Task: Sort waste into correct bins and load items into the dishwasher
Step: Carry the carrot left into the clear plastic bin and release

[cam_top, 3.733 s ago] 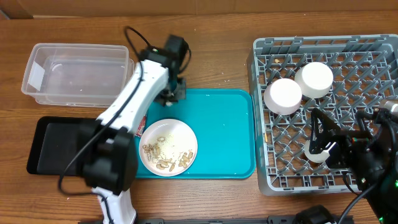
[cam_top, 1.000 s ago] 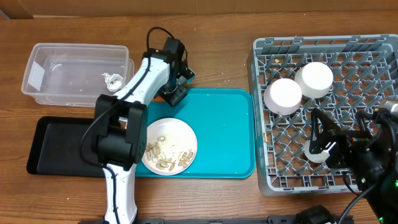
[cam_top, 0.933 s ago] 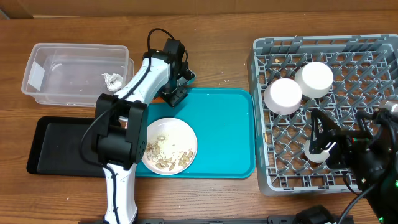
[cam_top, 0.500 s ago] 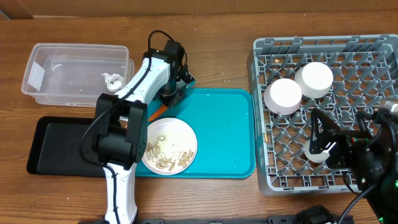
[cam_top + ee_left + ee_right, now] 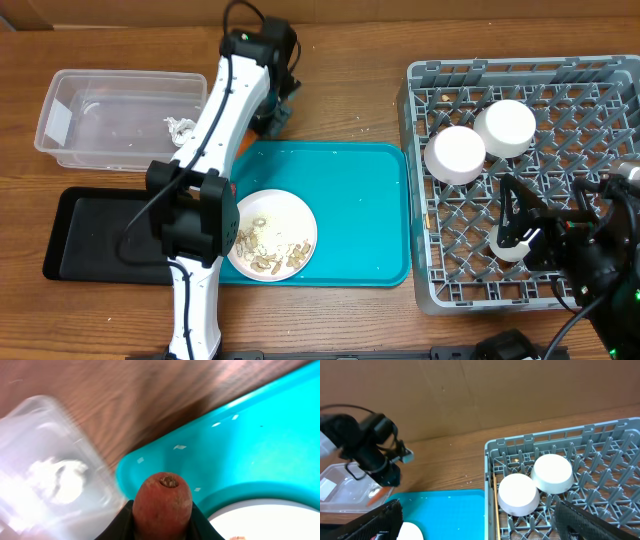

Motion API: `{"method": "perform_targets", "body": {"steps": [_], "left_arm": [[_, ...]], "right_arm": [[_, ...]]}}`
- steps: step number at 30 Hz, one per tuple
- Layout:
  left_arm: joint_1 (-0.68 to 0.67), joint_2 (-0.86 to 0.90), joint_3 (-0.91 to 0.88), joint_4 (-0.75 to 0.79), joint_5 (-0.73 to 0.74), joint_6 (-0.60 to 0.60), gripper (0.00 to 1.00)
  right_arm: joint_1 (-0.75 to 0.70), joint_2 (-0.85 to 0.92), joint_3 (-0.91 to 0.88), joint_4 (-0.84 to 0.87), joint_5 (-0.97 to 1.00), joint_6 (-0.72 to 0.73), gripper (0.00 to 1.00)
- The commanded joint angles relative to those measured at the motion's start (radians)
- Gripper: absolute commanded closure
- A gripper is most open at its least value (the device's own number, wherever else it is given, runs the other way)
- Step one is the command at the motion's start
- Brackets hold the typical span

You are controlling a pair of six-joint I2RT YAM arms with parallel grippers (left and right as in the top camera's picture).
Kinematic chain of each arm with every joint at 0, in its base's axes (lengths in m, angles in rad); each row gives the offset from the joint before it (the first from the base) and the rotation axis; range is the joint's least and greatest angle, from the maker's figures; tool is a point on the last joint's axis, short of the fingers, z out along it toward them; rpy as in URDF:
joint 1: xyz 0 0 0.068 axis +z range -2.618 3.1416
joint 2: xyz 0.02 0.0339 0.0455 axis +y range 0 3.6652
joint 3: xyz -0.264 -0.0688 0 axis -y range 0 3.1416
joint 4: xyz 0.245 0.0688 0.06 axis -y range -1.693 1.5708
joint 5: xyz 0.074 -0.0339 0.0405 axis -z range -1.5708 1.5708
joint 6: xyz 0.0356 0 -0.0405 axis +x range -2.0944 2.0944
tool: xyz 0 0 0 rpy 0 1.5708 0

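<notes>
Left arm: reaches out over the table (image 5: 340,100). Left gripper (image 5: 274,112) sits just beside the right end of the clear tub (image 5: 60,100) and beyond the back-left corner of the teal tray (image 5: 360,210).

Left wrist view: the two dark fingers (image 5: 122,521) are clamped on the carrot piece (image 5: 162,500). It is a stubby orange stump with its cut end facing the camera, and it is held off the surface. Below it are the rounded tray corner and bare wood. The tub is blurred at left.

Clear tub: holds the crumpled tissue (image 5: 180,128) near its right end, plus a few pale specks.

Black tray (image 5: 90,245): lies in front of the tub and is partly covered by the arm.

Plate (image 5: 290,208): on the teal tray at its front-left. The food scraps (image 5: 265,248) are piled on its front half.

Dish rack (image 5: 600,70): on the right side of the table. Two bowls, one at (image 5: 455,155) and one at (image 5: 505,127), sit upside down in its back-left part, touching each other. A thin light wooden line along the inside of the rack's left wall looks like the chopsticks (image 5: 494,491), but too little shows to be sure.

Right gripper (image 5: 477,503): hangs over the front part of the rack. In its wrist view the fingers stand wide apart with nothing between them
</notes>
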Motion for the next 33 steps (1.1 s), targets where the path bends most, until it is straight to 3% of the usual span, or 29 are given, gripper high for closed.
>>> {"method": "perform_targets", "body": {"steps": [1, 6, 12, 17, 18, 20, 22, 26, 33], "left_arm": [[0.011, -0.005, 0.122, -0.060, -0.116, -0.135, 0.94], [0.084, -0.005, 0.258, -0.142, -0.164, -0.307, 0.86], [0.260, -0.002, 0.233, -0.092, -0.114, -0.503, 0.80], [0.391, -0.001, 0.192, -0.059, 0.055, -0.529, 0.82], [0.407, -0.001, 0.192, -0.056, 0.064, -0.531, 0.79], [0.429, -0.002, 0.192, -0.055, 0.074, -0.530, 0.58], [0.441, -0.002, 0.192, -0.063, 0.077, -0.529, 0.48], [0.444, -0.003, 0.194, -0.085, 0.077, -0.472, 0.51], [0.428, -0.042, 0.216, -0.169, 0.077, -0.452, 0.44]], "right_arm": [[-0.001, 0.000, 0.006, 0.005, 0.013, 0.001, 0.00], [-0.001, 0.000, 0.006, 0.005, 0.013, 0.001, 0.00], [-0.001, 0.000, 0.006, 0.005, 0.013, 0.001, 0.00], [-0.001, 0.000, 0.006, 0.005, 0.013, 0.001, 0.00], [-0.001, 0.000, 0.006, 0.005, 0.013, 0.001, 0.00], [-0.001, 0.000, 0.006, 0.005, 0.013, 0.001, 0.00], [-0.001, 0.000, 0.006, 0.005, 0.013, 0.001, 0.00], [-0.001, 0.000, 0.006, 0.005, 0.013, 0.001, 0.00], [-0.001, 0.000, 0.006, 0.005, 0.013, 0.001, 0.00]]}}
